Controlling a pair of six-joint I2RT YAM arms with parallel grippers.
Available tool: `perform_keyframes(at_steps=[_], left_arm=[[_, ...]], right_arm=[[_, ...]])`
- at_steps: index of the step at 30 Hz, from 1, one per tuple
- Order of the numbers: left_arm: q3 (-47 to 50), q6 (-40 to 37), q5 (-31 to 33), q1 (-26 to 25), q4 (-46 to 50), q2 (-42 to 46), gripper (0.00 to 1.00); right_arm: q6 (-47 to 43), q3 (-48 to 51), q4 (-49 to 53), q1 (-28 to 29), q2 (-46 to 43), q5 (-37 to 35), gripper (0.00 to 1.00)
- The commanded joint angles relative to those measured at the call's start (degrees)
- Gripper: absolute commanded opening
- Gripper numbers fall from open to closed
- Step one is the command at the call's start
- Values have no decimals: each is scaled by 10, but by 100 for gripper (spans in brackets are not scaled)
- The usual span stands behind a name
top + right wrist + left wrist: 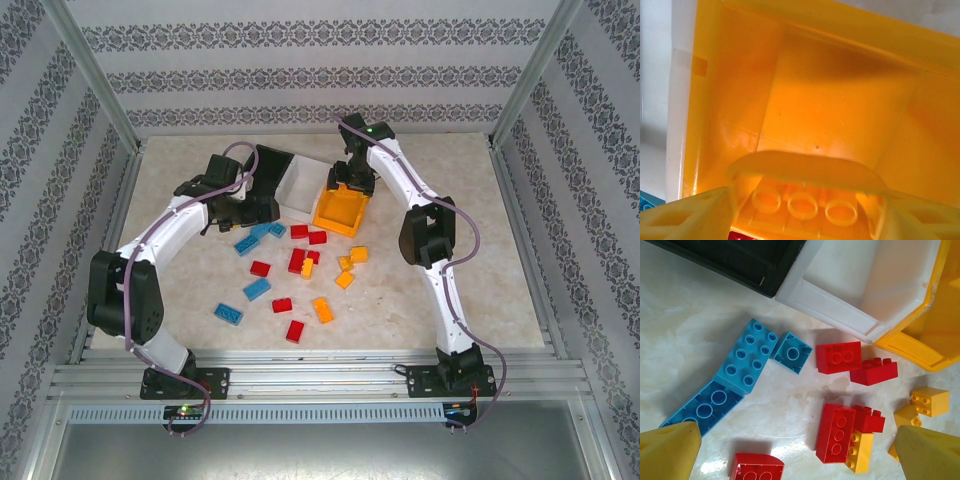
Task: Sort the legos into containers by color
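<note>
Orange bin sits under the right pincer from above; loose legos dot the table by the left pincer. Left wrist: that pincer gapes wide, empty, over blue and red ones. Right wrist: a yellow brick between the fingers, over the bin's floor; gripped or freed, I cannot tell. Drop it clear of the walls.

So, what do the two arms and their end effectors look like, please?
The left arm and right arm have white links, black joints and a grey-purple cable running alongside. The left end effector and right end effector have blunt yellow fingers.
</note>
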State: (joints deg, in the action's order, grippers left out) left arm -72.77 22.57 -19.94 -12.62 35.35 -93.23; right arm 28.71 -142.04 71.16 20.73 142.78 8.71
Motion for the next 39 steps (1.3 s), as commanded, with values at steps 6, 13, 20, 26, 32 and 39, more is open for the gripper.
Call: perform_keyframes(at_steps=[6, 13, 20, 26, 32, 39], left_arm=[[-8, 25, -16, 6, -11, -9, 100], [-21, 44, -25, 6, -24, -18, 100], [-10, 58, -30, 4, -35, -18, 100], [27, 72, -35, -2, -58, -9, 100], [13, 80, -43, -10, -61, -30, 100], [4, 85, -39, -21, -56, -33, 100]], right_arm=[[-2, -4, 19, -10, -35, -1, 85], [-7, 28, 18, -11, -108, -10, 85], [9, 308, -72, 1, -283, 4, 84], [52, 554, -149, 37, -403, 22, 80], [36, 622, -200, 72, -403, 14, 75], [7, 619, -202, 68, -348, -12, 69]])
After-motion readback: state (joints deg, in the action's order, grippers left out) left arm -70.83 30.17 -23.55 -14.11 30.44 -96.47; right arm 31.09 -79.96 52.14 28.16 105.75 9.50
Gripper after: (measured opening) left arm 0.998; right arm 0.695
